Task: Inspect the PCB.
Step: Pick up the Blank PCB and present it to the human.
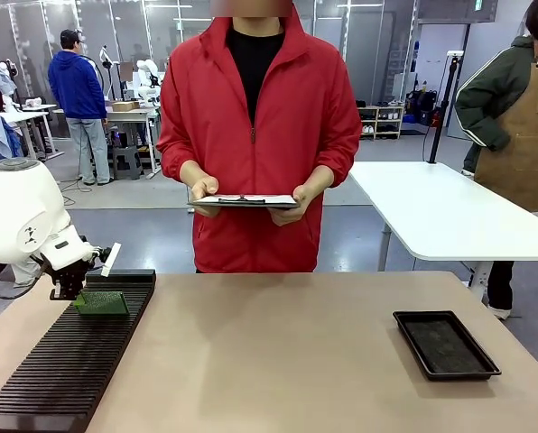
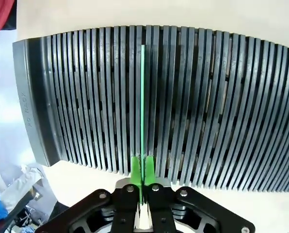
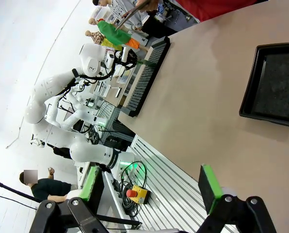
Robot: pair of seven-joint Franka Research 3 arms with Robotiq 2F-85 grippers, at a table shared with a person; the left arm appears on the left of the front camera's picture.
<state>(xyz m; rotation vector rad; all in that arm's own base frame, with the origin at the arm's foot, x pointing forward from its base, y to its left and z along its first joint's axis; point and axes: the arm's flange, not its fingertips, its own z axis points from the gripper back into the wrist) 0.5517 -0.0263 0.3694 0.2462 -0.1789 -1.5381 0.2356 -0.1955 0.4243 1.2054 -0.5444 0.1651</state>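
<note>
- The left tool [image 2: 142, 167] is clamped on the near edge of the PCB [image 2: 142, 97], a green pad against each face.
- The PCB stands on edge in a slot of the black slotted rack [image 2: 207, 111], at the left of the surface [image 1: 278, 361].
- The right tool [image 3: 149, 187] has its pads wide apart.
- A person opposite holds a clipboard [image 1: 244, 200].

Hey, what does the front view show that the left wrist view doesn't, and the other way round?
The front view adds a person in a red jacket holding a clipboard, and a black tray off to the robot's right. The left wrist view adds the PCB edge-on, a thin green line along a slot of the rack, pinched between the green pads of the left arm's jaws, which are shut on it. Shared: the black slotted rack and the PCB over it.
</note>
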